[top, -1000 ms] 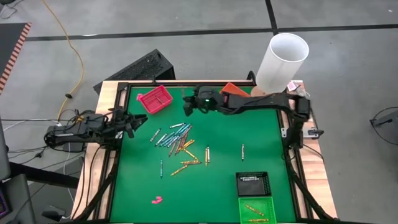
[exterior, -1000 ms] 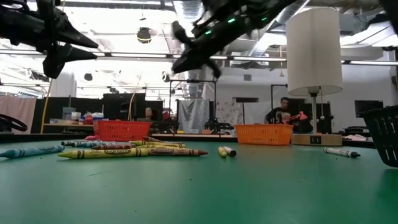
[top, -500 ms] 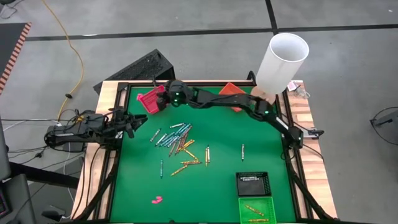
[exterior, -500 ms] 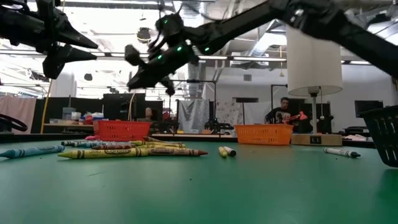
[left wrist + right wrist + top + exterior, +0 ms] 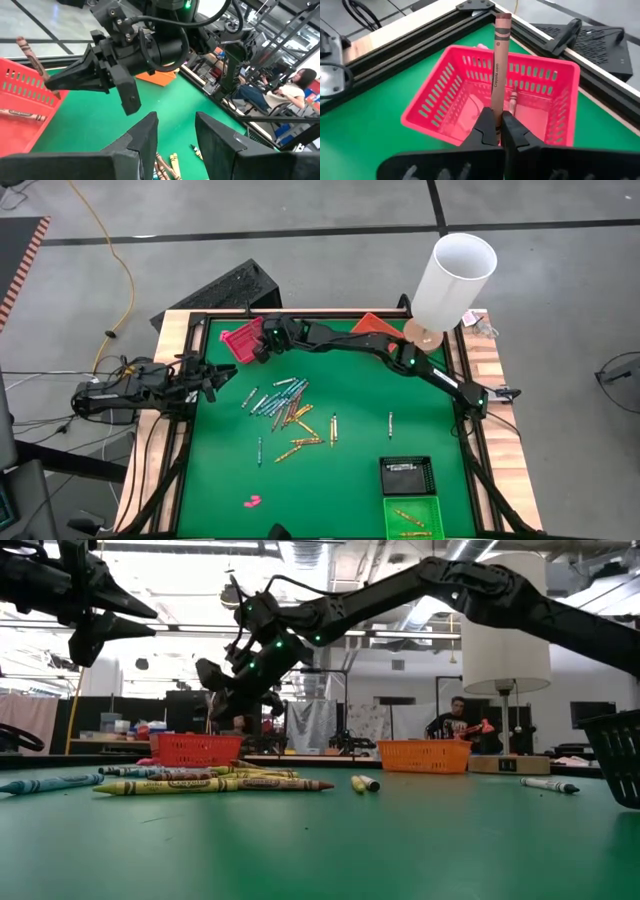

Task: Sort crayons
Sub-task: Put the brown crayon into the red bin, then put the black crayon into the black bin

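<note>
Right gripper (image 5: 495, 131), we note, pinches a brownish crayon (image 5: 499, 65) upright over the red basket (image 5: 435, 102) at the table's eleven o'clock, while our left gripper (image 5: 175, 137) waits half-spread at nine o'clock and loose crayons (image 5: 285, 408) lie mid-table.

From overhead I can't see the brown crayon (image 5: 498, 65); the right gripper (image 5: 258, 345) covers it. The green tray (image 5: 413, 519), at five o'clock, runs off the picture's edge.
</note>
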Motion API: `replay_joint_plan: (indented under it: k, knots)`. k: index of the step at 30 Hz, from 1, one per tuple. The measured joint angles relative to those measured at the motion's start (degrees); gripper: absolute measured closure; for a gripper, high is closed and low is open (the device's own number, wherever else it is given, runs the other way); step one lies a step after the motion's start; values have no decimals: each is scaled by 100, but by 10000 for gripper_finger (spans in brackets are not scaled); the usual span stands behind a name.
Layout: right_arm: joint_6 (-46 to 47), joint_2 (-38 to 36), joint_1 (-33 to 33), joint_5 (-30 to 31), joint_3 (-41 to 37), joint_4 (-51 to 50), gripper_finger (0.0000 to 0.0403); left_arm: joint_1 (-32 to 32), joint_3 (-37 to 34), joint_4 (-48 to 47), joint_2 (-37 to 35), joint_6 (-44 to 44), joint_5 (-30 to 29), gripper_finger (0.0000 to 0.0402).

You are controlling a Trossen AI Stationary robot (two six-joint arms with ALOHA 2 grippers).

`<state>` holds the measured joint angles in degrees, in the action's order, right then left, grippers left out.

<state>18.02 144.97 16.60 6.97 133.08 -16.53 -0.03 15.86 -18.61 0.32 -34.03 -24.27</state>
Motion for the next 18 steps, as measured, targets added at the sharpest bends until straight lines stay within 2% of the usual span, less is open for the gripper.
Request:
replay_joint_plan:
  k: [5,8,18]
  knots:
    - [-9,-2,41,43,0,12,400,0,0,0,0,-10,2,281]
    - [-14,-2,42,286,0,11,387,0,0,0,0,-11,2,281]
    - [-20,-4,105,349,0,26,292,0,0,0,0,-8,2,281]
